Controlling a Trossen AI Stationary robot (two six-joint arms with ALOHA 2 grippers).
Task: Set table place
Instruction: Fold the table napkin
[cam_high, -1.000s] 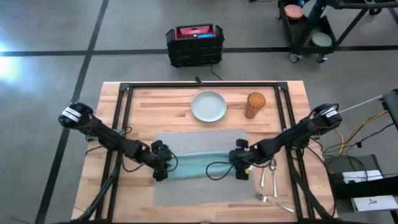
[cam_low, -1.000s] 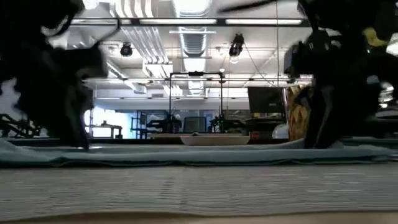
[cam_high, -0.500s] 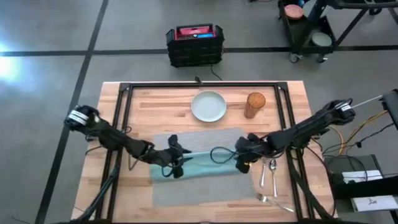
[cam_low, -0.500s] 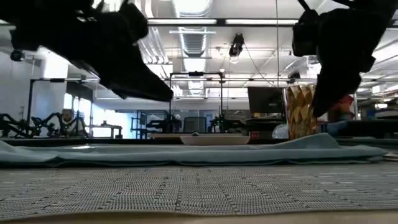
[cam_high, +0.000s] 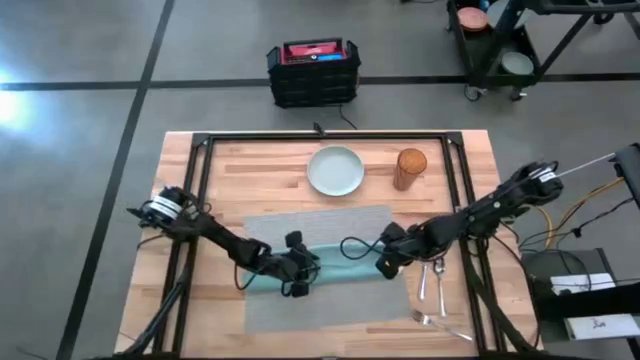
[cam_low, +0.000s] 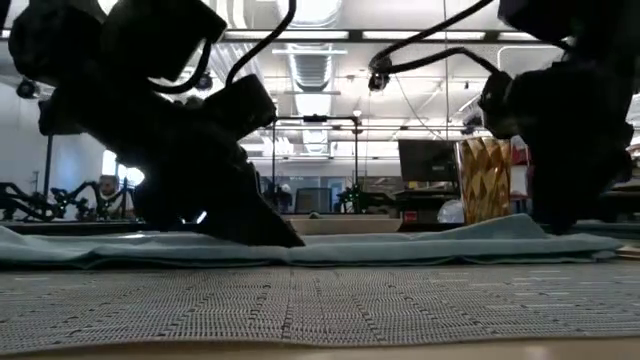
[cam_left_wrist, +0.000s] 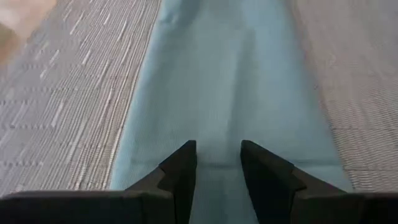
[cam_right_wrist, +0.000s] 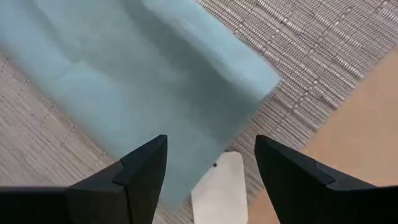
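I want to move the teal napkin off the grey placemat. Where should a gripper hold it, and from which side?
Judging by its pose, pinch the napkin at its right-end corner, which lies slightly raised, coming from above with the open right gripper beside it.

high: straight down over the whole surface
low: level, near
wrists: close above napkin, shared by all 4

The table has a top of light wood in glued strips, with a dull finish, and a black metal frame rail. The placemat is grey woven material, coarse and ribbed. The napkin is soft teal cloth, matt and finely woven. The plate looks smooth and pale. The fingers are dark and matt.
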